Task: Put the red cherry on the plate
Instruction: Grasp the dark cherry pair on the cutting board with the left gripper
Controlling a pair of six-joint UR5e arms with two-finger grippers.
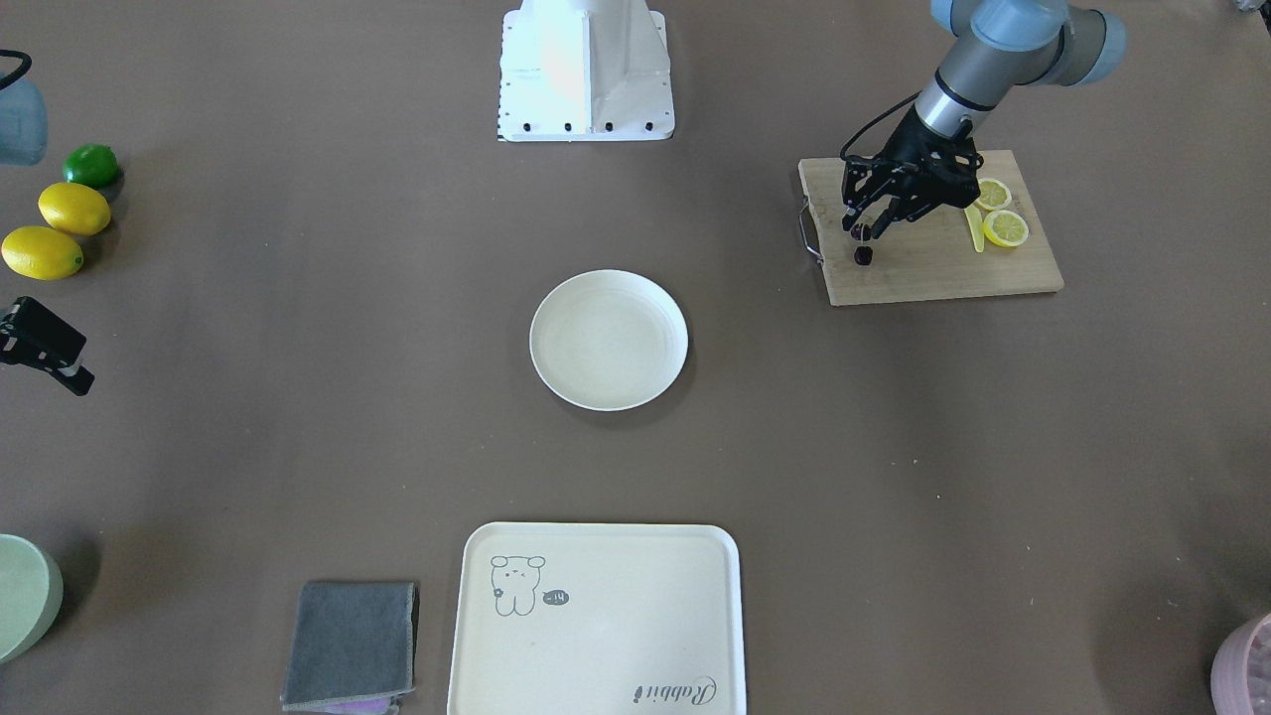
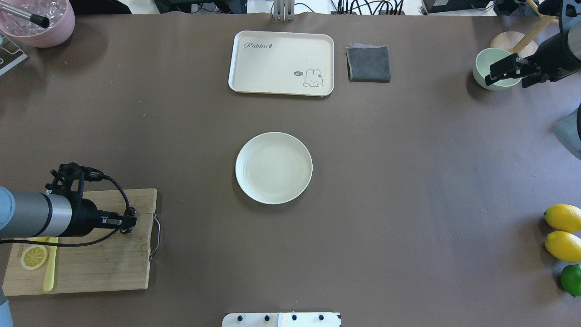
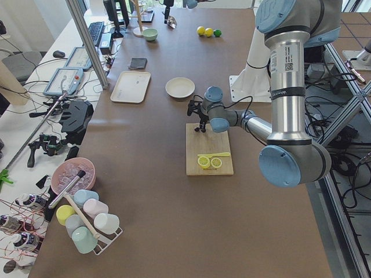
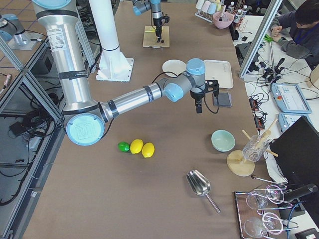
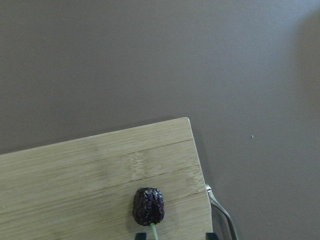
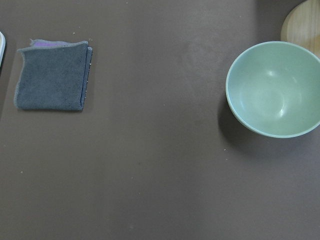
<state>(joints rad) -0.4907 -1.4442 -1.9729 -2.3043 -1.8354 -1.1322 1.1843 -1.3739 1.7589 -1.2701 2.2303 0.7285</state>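
Observation:
The red cherry (image 1: 863, 255) is a dark purple pair at the near corner of a wooden cutting board (image 1: 943, 268). In the left wrist view one cherry (image 5: 148, 206) hangs on a green stem just below the fingers. My left gripper (image 1: 864, 230) points down over that corner, half open and closing. The round cream plate (image 1: 608, 340) sits bare at the table's middle, well apart from the board. My right gripper (image 2: 501, 70) hovers far off beside a pale green bowl (image 2: 492, 68); its fingers are wide open.
Lemon slices (image 1: 1005, 227) and a yellow knife lie on the board. A cream tray (image 2: 281, 62) and a grey cloth (image 2: 368, 63) lie beyond the plate. Two lemons (image 2: 563, 217) and a lime (image 2: 571, 279) sit at the robot's right edge. A pink bowl (image 2: 38, 22) stands far left.

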